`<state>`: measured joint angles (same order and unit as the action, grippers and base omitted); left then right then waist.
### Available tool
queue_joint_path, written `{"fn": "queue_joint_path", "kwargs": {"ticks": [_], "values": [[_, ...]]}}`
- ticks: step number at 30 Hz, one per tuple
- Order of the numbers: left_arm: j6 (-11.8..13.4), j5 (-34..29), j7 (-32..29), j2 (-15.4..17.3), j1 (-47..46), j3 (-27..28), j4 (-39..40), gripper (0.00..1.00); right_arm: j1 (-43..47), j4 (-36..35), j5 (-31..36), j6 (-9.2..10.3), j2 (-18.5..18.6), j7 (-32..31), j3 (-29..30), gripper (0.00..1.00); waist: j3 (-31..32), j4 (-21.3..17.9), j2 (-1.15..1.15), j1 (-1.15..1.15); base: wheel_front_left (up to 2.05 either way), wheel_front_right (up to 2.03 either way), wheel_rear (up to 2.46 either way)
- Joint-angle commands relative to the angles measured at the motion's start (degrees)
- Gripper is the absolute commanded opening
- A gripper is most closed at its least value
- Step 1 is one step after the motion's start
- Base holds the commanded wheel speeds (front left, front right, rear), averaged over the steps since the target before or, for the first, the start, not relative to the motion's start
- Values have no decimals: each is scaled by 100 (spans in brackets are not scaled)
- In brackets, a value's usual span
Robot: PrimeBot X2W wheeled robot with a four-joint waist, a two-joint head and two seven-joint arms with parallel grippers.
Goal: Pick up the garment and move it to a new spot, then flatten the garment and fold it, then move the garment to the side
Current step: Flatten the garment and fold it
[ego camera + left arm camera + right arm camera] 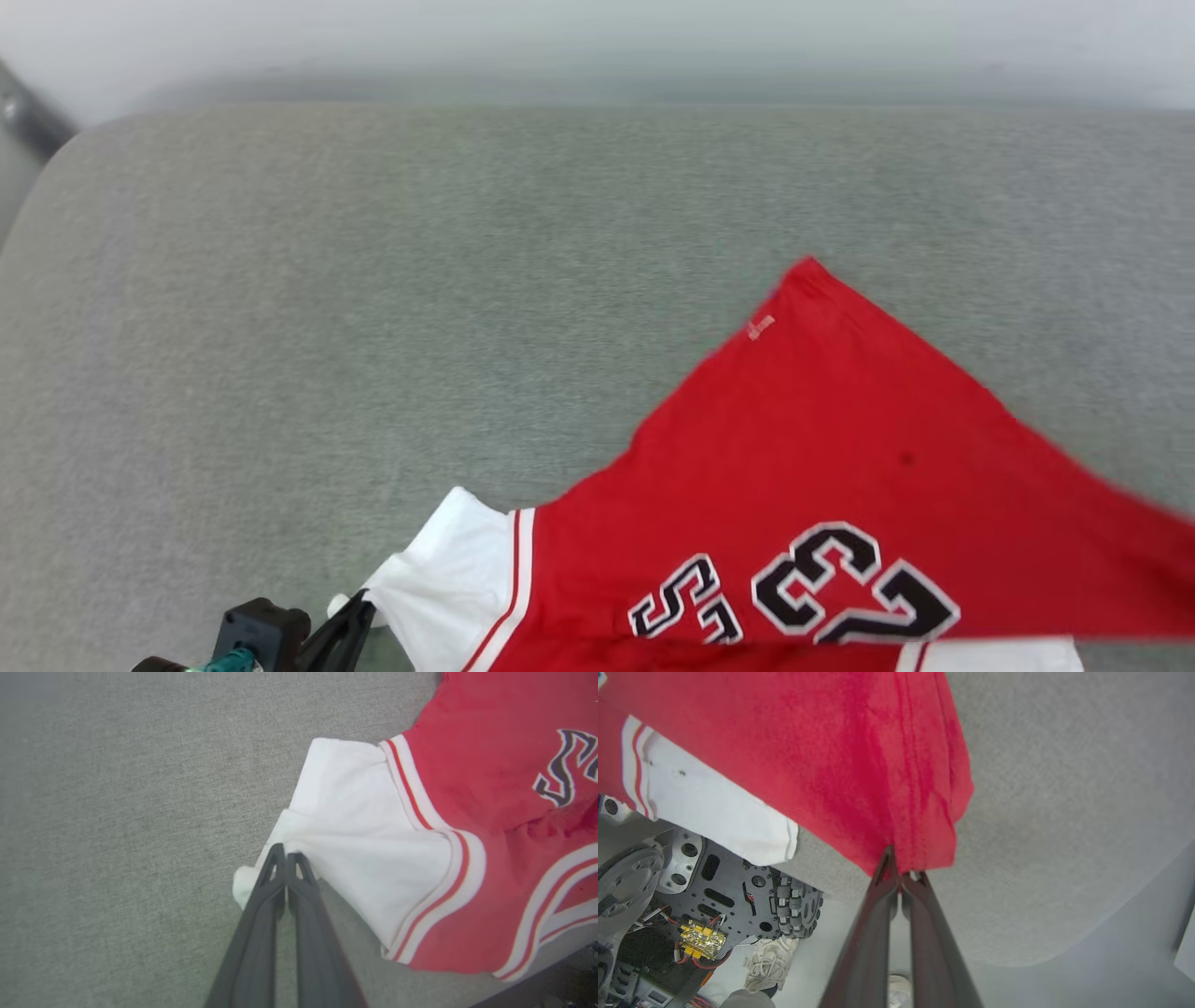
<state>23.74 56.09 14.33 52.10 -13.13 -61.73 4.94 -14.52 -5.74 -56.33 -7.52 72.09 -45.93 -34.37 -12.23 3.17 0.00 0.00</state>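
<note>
Head view: the garment [803,467] sits at the near right of the grey padded surface [373,280]. Its red body is opened out with the black numerals facing up, one red corner points away from the robot, and a white sleeve sticks out toward the near left. The left gripper [362,605] is at that sleeve. From its own wrist view, the left gripper [286,858] has its two dark fingers pressed together on a bunched bit of the sleeve's white edge. In the right wrist view, the right gripper [901,870] is likewise clamped on a gathered red edge of the garment [831,756], and the cloth fans out from the pinch. Beneath it I can see the robot's wheeled base [738,891] and a pale shoe [768,961] on the floor. So both hands have hold of the shirt and it is stretched between them. The far right edge looks smeared in the head view, so I'd guess it is being carried or pulled taut. To my eye the pick-up is done and the placing or flattening is under way. The sleeve is crumpled, no fold has been made yet, and moving the shirt aside remains.
</note>
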Motion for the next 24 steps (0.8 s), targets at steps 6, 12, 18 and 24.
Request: {"fn": "queue_joint_path", "kwargs": {"ticks": [6,12,18,24], "values": [[-27,-24,43,61,28,58,11,0,1425,312,-220,6,-195,757,1,0,-16,-250,0,0,0,0,0],[-53,-34,36,70,-31,65,-3,0,2185,602,-168,6,-634,1249,193,0,-62,-319,0,0,0,0,0],[-83,-34,-23,86,-69,43,-17,0,2153,635,-16,6,-802,1469,733,100,-5,-332,0,0,0,0,0],[-64,-76,-51,27,-84,4,28,0,1730,178,146,5,-601,1536,1683,100,31,-244,0,0,0,0,0]]}}
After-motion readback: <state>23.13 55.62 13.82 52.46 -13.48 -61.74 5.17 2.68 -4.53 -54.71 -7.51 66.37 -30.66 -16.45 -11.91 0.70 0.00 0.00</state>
